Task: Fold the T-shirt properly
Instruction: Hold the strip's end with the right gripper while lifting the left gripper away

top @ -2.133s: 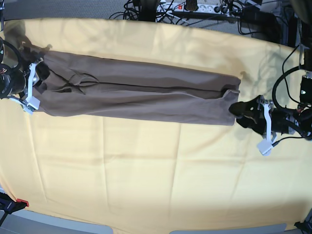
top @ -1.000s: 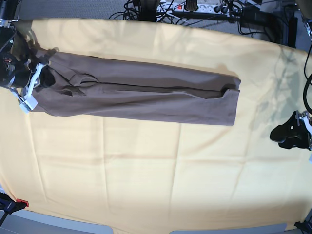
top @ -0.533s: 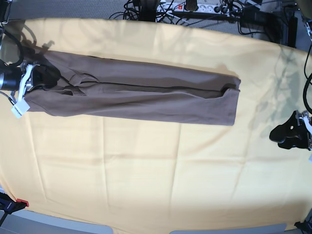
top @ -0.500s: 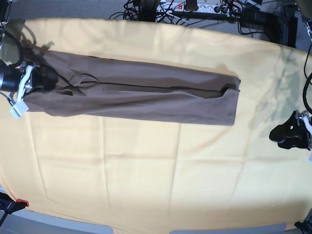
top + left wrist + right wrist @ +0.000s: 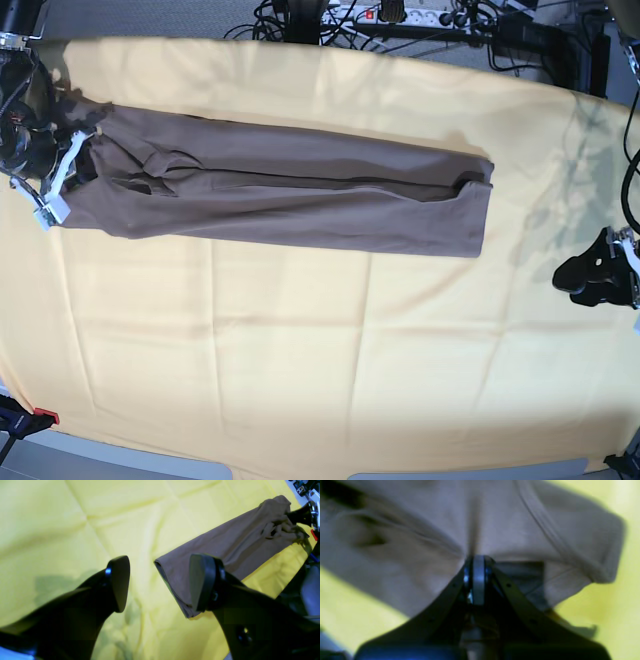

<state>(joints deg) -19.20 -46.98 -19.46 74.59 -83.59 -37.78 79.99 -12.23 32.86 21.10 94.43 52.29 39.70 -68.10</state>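
From the left wrist, the left pincer (image 5: 160, 582) hangs spread wide over the yellow cloth-covered surface (image 5: 62, 522), empty, its black pads apart from the near end of the plain taupe soft-fabric T-shirt (image 5: 225, 545), which lies in a long narrow band. From the right wrist, the right pincer (image 5: 475, 576) is pressed together on a bunched fold of that shirt's end; the picture is blurred, so which seam it holds cannot be told. In the base view the band runs along the far edge, from the far left corner toward the right edge. The cloth looks light, limp and prone to slump, so I would grip corners through all layers.
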